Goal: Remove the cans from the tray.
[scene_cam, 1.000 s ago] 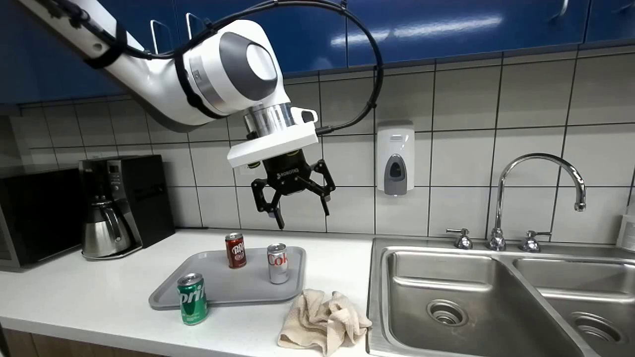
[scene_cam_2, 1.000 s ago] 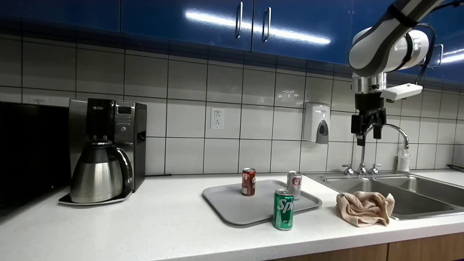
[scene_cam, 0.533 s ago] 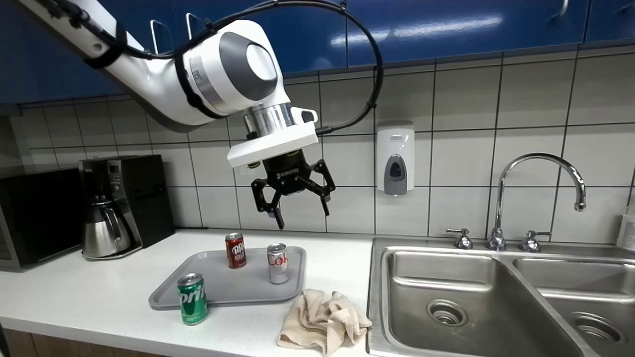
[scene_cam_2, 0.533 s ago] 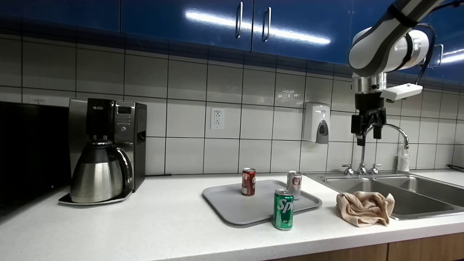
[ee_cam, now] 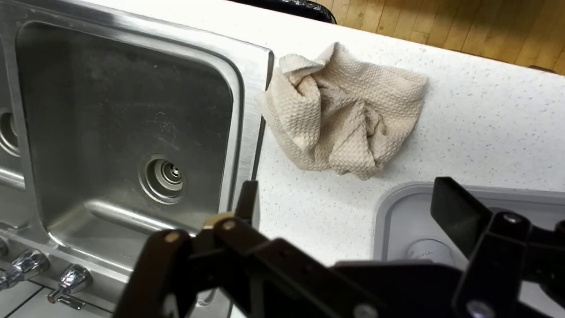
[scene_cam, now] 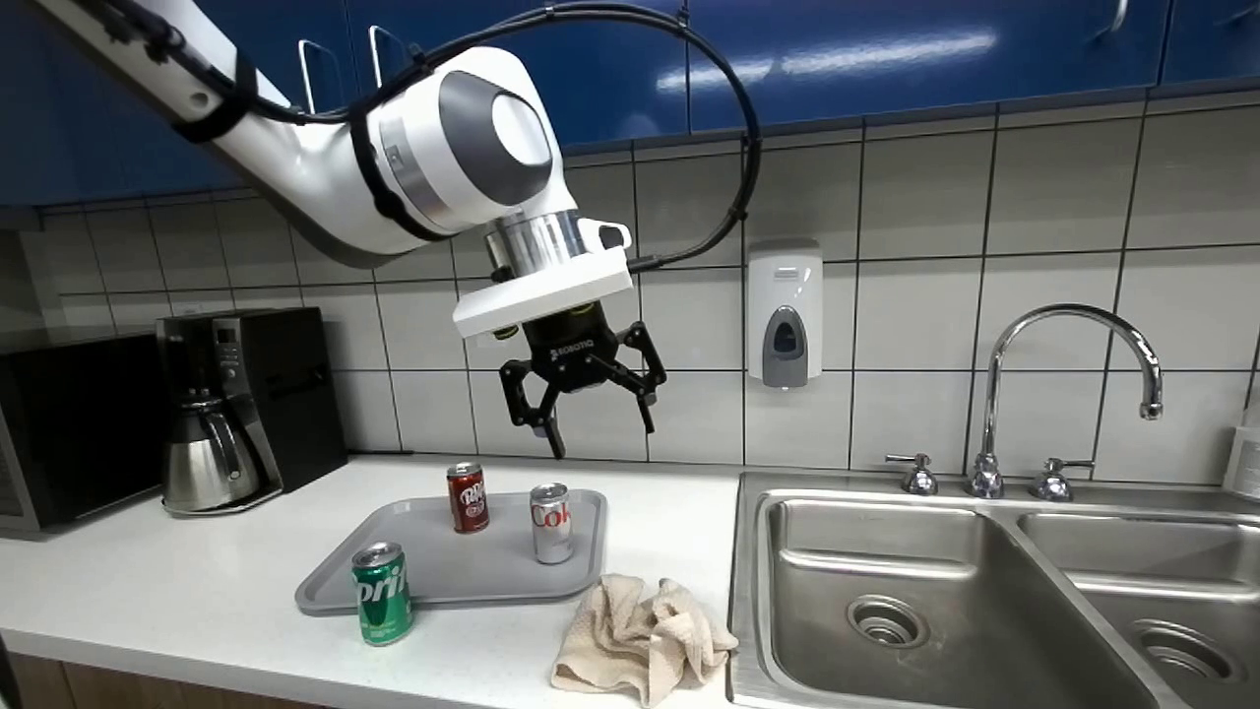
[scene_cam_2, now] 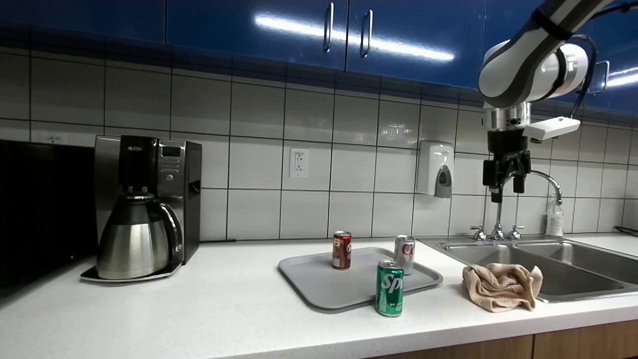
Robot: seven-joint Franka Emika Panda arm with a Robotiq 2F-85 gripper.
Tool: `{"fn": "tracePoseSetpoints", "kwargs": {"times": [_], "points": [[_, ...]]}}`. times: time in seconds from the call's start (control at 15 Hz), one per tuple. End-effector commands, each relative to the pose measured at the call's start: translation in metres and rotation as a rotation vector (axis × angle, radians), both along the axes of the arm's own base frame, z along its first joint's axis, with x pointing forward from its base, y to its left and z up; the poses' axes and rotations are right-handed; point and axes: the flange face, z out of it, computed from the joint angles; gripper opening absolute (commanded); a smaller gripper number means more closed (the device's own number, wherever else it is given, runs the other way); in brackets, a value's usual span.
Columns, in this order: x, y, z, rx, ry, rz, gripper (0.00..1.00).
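Jaws spread, empty: I see a silver-white metal can and a dark-red metal can upright on the flat grey rectangular tray, a green metal can just beside it; descending off-centre could topple the silver-white one.

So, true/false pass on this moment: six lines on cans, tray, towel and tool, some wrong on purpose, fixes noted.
1. The silver can and the dark red can are on the tray. True.
2. The dark red can lies on its side. False: the dark red can stands upright.
3. The green can stands on the counter, just off the tray's edge. True.
4. The towel lies crumpled beside the sink. True.
5. The green can touches the towel. False: there is a gap between them.
6. The tool is shut on the silver can. False: the tool is open, raised clear of the silver can.
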Motion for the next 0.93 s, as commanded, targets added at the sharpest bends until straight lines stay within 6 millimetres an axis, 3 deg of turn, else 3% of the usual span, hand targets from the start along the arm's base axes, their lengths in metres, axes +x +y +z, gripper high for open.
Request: {"fn": "tracePoseSetpoints", "kwargs": {"times": [0.0, 0.47, 0.87], "points": [[0.004, -0.005, -0.006, -0.033, -0.003, 0.042, 1.0], [0.006, -0.004, -0.024, 0.008, -0.025, 0.06, 1.0], [0.012, 0.01, -0.048, 0.083, -0.022, 0.066, 1.0]]}}
